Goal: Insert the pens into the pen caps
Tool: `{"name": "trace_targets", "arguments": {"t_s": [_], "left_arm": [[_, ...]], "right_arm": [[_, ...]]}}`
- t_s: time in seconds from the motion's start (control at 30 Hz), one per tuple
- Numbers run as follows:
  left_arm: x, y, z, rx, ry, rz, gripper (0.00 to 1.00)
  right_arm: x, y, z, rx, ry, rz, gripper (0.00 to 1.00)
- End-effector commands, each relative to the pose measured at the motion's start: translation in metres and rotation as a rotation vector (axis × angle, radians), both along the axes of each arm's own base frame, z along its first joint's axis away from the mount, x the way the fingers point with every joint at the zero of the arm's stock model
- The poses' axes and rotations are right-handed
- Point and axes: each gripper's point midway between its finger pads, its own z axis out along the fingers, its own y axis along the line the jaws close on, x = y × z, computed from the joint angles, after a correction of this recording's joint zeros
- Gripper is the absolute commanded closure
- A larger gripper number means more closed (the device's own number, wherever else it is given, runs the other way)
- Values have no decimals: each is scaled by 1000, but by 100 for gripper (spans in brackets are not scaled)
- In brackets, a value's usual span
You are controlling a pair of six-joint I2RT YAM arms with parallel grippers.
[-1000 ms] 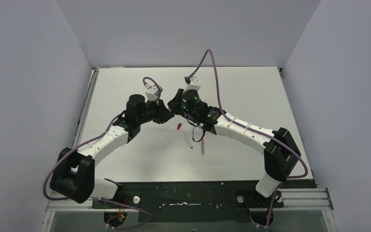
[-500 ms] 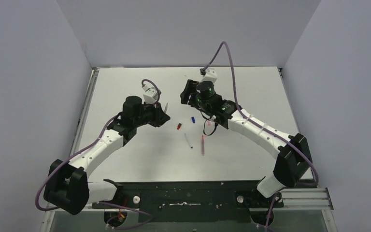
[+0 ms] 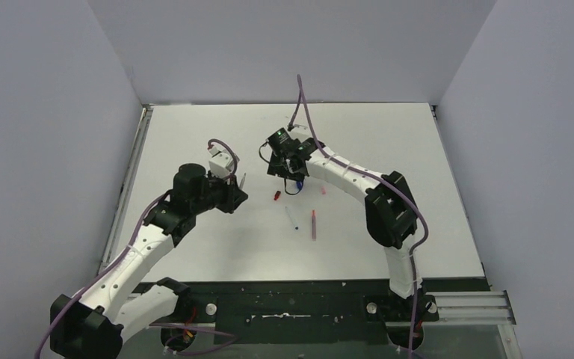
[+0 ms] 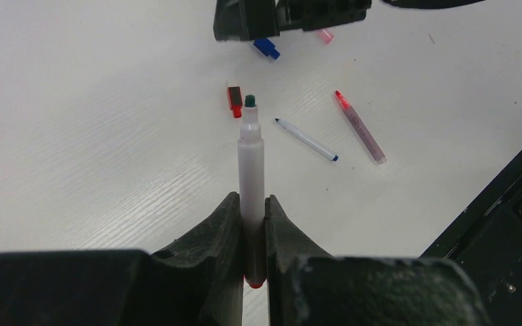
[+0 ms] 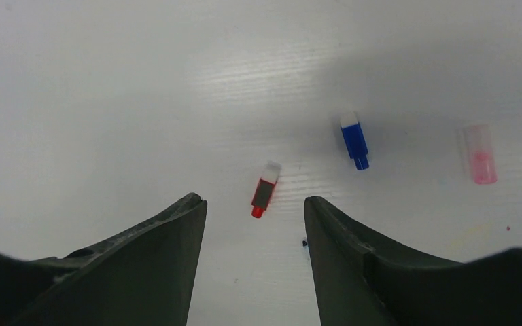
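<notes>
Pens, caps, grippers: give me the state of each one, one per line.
left gripper, shut on white pen
white pen, uncapped, clamped near its rear end
right gripper, open, empty, over red cap
red cap, lying loose, no pen in it
blue cap, lying loose
pink cap, lying loose
blue-tipped pen, lying uncapped
pink pen, lying uncapped

L hand (image 4: 251, 204) clamped; R hand (image 5: 255, 204) spread.

At upper centre the left fingers (image 4: 221, 231) and right fingers (image 5: 170, 238) came apart. The left arm (image 3: 149, 232) pulled back toward lower left, whitish pen (image 4: 251, 163) with it. Then the right fingers opened; the right elbow (image 3: 392, 213) swung in toward centre. On the bench (image 3: 194, 134) the blue cap (image 5: 354, 141) and pink cap (image 5: 480, 153) came into view.
</notes>
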Motion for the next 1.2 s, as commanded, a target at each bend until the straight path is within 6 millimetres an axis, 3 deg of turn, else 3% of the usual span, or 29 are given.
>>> {"name": "trace_targets", "arguments": {"t_s": [0.0,0.2,0.47,0.83,1.17], "left_arm": [[-9,12,8,57,-69,-13,100],[-17,10,15,30,-95,-36,100],[-20,8,21,14,-109,-53,100],[-18,11,20,28,-106,-35,100],[-16,13,18,38,-102,-26,100]], "right_arm": [[-24,5,-21,-14,154,-22,48],[-23,15,-41,-38,197,-18,63],[-26,31,-62,-88,222,3,61],[-33,20,-81,-153,255,-13,58],[-25,20,-95,-165,256,-16,58]]}}
